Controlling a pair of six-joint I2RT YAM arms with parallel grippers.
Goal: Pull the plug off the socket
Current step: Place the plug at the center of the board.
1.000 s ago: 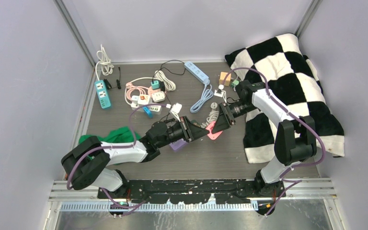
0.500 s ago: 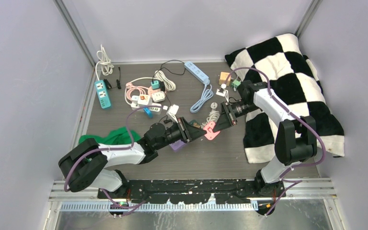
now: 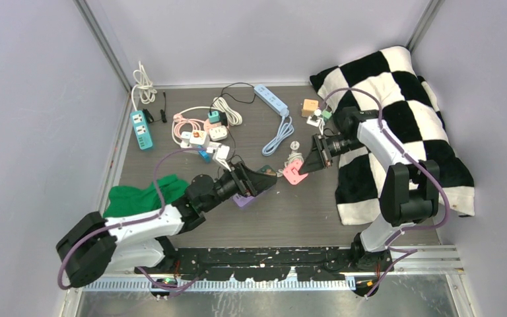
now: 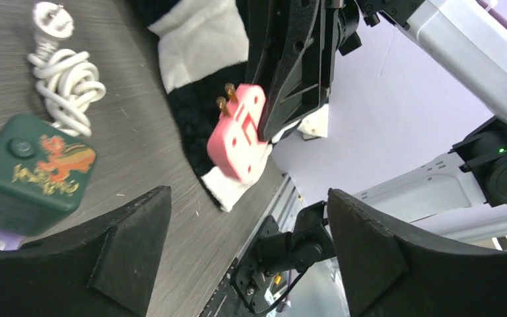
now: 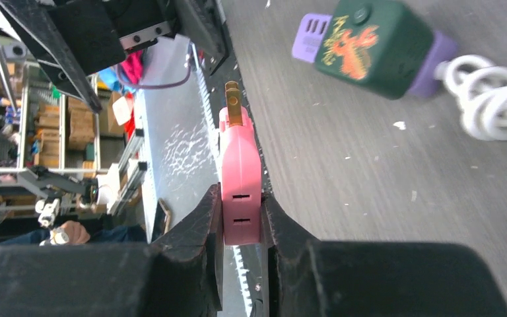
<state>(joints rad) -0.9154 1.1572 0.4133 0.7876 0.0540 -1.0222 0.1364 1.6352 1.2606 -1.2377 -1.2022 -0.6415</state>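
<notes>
The plug (image 5: 241,172) is a flat pink adapter with two brass prongs, and my right gripper (image 5: 241,206) is shut on its body, holding it above the table. It also shows in the top view (image 3: 294,176) and in the left wrist view (image 4: 241,135), prongs pointing away from the right fingers. The socket (image 5: 376,46) is a dark green cube with an orange drawing and a purple base, lying on the table apart from the plug (image 4: 30,172). My left gripper (image 4: 247,195) stands open and empty above the socket, short of the plug (image 3: 264,179).
A coiled white cord (image 4: 66,76) lies beside the socket. A black-and-white checked blanket (image 3: 396,125) covers the right side. A green cloth (image 3: 142,195) lies at the left front. Power strips and adapters (image 3: 201,132) crowd the back left, with a blue strip (image 3: 270,99) behind.
My left gripper has opened and drawn back to the left. My right gripper closed on the pink plug and carried it slightly right and back.
</notes>
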